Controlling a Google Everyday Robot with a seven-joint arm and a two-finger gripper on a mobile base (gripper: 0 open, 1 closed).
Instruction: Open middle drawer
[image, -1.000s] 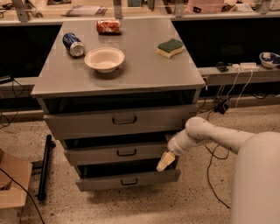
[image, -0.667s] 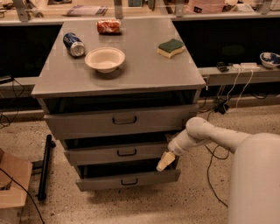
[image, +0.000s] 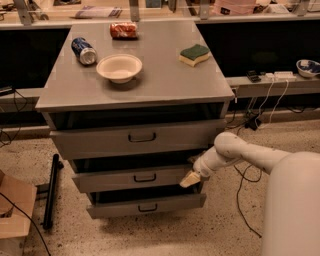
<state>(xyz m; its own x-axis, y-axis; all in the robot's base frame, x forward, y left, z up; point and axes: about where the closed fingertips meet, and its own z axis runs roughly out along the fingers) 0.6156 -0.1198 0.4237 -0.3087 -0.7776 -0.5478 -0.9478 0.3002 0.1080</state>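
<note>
gripper (image: 190, 178) at middle drawer (image: 112, 180) right end | bail handle (image: 145, 177) lies left | I cannot tell its grip state

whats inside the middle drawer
Nothing shows: the middle drawer is only partly out, and the gap above its front is dark, covered by the top drawer. The gripper sits at its right front corner.

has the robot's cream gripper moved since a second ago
No: the gripper stays at the right end of the grey metal middle drawer, same gap below the grey cabinet top.
</note>
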